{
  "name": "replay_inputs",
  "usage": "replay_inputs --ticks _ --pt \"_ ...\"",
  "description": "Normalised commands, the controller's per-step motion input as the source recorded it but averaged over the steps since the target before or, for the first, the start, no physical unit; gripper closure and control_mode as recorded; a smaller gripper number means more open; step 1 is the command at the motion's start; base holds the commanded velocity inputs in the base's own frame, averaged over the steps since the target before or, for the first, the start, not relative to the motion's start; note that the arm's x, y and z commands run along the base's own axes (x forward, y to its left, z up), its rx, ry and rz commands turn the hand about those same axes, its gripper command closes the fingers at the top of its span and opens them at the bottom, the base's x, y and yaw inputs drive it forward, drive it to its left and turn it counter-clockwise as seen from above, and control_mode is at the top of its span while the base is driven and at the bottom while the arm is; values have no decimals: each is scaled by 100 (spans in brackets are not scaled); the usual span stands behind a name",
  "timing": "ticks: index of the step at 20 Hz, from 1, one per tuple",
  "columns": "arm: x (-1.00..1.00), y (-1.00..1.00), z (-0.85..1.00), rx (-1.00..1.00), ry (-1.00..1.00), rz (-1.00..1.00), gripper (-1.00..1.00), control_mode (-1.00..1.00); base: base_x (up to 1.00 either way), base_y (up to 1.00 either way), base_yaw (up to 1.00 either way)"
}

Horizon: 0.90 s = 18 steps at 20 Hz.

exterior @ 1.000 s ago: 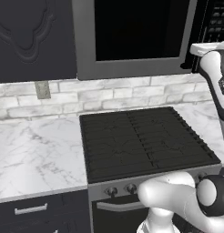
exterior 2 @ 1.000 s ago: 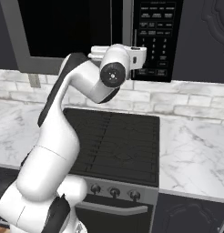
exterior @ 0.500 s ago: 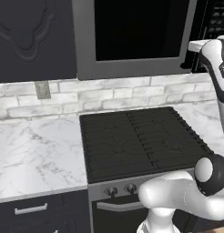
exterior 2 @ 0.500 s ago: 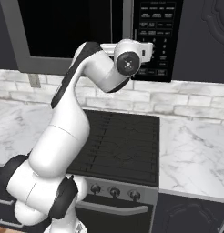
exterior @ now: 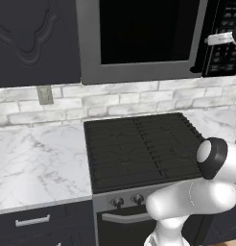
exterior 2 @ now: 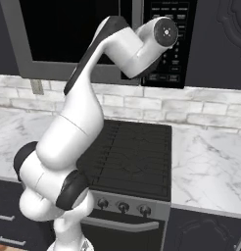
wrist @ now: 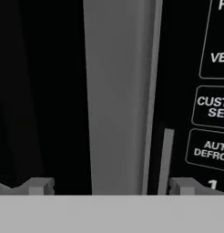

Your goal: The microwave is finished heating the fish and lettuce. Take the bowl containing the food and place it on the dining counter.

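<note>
Sitting shut above the stove, the microwave [exterior: 144, 38] has its black glass door [exterior: 146, 29] closed, so whatever's inside is hidden behind dark glass. Its grey metal frame [wrist: 116, 95] runs right up the middle of the hand view, with the door glass on one side and the black keypad panel [exterior 2: 166, 44] on the other; you can read bits of button labels like "AUTO DEFRO" and "CUST SET".

The gripper [wrist: 111, 185] is spread wide and holding nothing, one fingertip [wrist: 38, 185] in front of the door glass and the other in front of the keypad, so the jaws straddle that grey frame strip. Can't tell if anything's actually touching the microwave.

Below it there's the black stove [exterior: 139, 146] with its grates and a row of knobs [exterior 2: 122, 207], flanked by white marble worktop [exterior: 38, 158] and a pale brick backsplash [exterior: 120, 101] with a wall outlet [exterior: 43, 94]. Dark upper cabinets [exterior: 33, 41] sit beside the microwave.
</note>
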Motion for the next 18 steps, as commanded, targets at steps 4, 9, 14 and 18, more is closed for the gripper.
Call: replay_inputs --ticks 4,9,14,18 --pt "-2 14 -61 6 -15 -3 -100 -100 0 0 0" --pt "21 12 -46 0 -33 -19 -100 -100 0 0 0" --pt "16 57 -1 -7 -20 -28 -100 -100 0 0 0" --pt "1 34 0 -5 -16 -28 -100 -100 0 0 0"
